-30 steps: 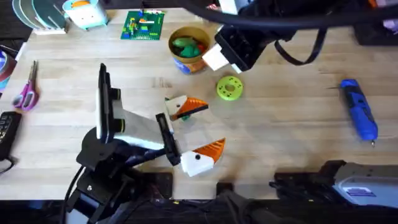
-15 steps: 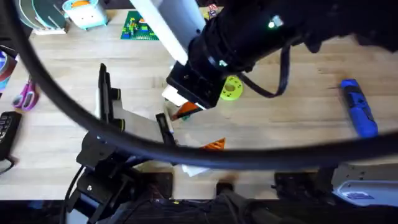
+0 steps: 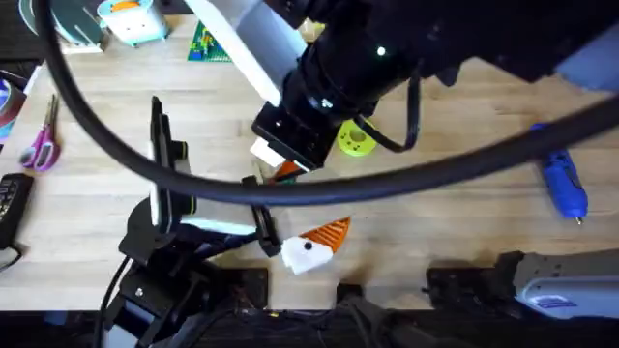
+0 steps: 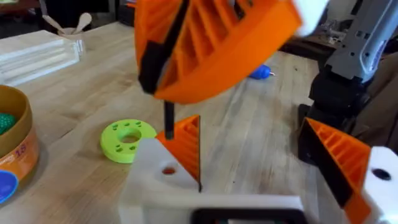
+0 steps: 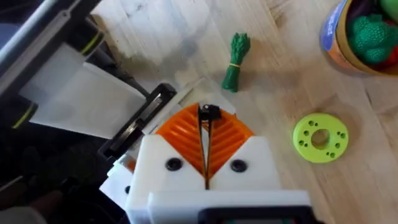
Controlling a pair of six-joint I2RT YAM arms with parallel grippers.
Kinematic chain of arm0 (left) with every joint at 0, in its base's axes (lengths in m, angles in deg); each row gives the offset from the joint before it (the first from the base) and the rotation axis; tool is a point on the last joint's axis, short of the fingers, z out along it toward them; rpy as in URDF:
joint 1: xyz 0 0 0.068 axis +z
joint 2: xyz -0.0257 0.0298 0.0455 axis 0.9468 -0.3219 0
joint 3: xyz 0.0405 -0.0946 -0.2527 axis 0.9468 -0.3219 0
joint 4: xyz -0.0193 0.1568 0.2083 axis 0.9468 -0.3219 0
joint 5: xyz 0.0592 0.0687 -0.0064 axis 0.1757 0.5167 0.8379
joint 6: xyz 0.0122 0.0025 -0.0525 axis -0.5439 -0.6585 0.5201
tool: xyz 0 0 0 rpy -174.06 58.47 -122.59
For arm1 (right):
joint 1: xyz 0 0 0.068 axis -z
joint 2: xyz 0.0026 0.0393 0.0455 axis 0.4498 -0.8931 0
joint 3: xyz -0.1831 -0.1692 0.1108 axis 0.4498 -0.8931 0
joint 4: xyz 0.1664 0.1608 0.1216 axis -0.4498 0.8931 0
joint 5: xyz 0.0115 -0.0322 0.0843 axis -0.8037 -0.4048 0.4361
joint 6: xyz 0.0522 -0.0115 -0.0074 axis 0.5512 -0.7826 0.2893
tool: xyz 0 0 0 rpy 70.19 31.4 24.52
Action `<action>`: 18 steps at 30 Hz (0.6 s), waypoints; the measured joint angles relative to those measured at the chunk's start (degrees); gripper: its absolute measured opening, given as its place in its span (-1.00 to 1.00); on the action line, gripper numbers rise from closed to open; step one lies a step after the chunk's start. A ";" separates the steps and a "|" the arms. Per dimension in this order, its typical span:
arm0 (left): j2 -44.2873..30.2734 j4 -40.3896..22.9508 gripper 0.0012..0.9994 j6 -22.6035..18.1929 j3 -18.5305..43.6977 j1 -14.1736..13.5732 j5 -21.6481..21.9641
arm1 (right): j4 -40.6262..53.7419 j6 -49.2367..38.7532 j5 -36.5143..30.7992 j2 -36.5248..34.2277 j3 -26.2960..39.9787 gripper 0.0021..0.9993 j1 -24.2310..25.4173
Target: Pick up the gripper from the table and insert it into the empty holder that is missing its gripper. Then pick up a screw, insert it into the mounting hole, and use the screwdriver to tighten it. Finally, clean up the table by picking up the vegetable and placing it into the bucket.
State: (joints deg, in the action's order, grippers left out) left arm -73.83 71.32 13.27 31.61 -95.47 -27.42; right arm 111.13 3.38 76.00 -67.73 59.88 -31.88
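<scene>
My right gripper (image 5: 205, 122) is shut on a small dark screw (image 5: 208, 113), its orange pads pressed together. In the overhead view it (image 3: 280, 162) hangs over the left arm's far finger. The left wrist view has the screw's shaft (image 4: 169, 121) just above the white holder (image 4: 152, 186), which carries an orange gripper pad (image 4: 188, 144) and the mounting hole (image 4: 168, 170). My left gripper (image 4: 261, 163) is open and holds nothing. The blue screwdriver (image 3: 564, 184) lies at the right. The green vegetable (image 5: 236, 53) lies on the table near the bucket (image 5: 333, 38).
A lime-green disc (image 3: 356, 143) lies beside the right gripper. Purple scissors (image 3: 39, 145) and a black device (image 3: 10, 203) sit at the left edge. A green brick plate (image 3: 205, 43) lies at the back. The right arm's cable loops across the view.
The right arm swung from beside the bucket towards me and now hovers over the left gripper's far finger. The left arm has stayed put.
</scene>
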 joint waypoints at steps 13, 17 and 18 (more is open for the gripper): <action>0.01 0.00 0.99 -0.46 0.00 0.00 0.00 | 2.06 0.42 -0.02 -1.56 0.04 -0.99 -0.37; 0.00 0.00 0.99 -0.62 0.00 0.00 0.00 | 1.95 0.42 0.00 -1.74 0.04 -0.99 -0.44; -0.02 0.00 0.99 -0.62 0.00 0.00 0.00 | 1.87 0.42 0.00 -1.92 0.04 -0.99 -0.44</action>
State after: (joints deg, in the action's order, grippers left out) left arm -73.85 71.32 12.65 31.61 -95.47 -27.42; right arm 113.01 3.79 76.00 -69.65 59.92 -32.31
